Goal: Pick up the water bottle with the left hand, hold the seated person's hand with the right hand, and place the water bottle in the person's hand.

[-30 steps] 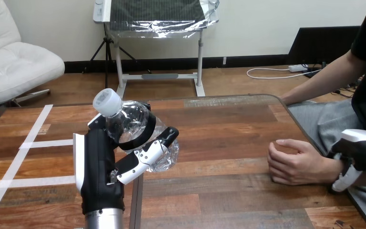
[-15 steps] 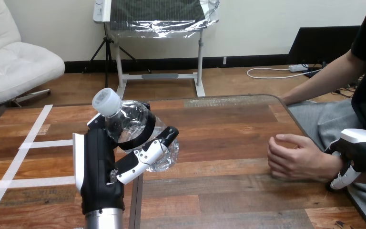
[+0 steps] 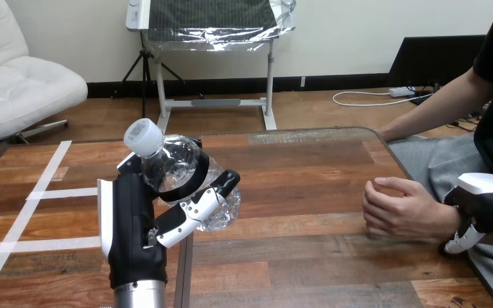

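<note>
1. The person's hand (image 3: pixel 401 208) has pulled back a little toward the right edge of the bench (image 3: pixel 308 192), and its fingers have curled in more closely.
2. The robot's right hand (image 3: pixel 483 200), just behind it, has shifted slightly leftward and higher.

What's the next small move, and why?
Probably keep the right hand's hold on the person: its fingers are already around the wrist. The left hand already has the water bottle lifted off the table, well left of the person, so carrying it over can come next.
</note>
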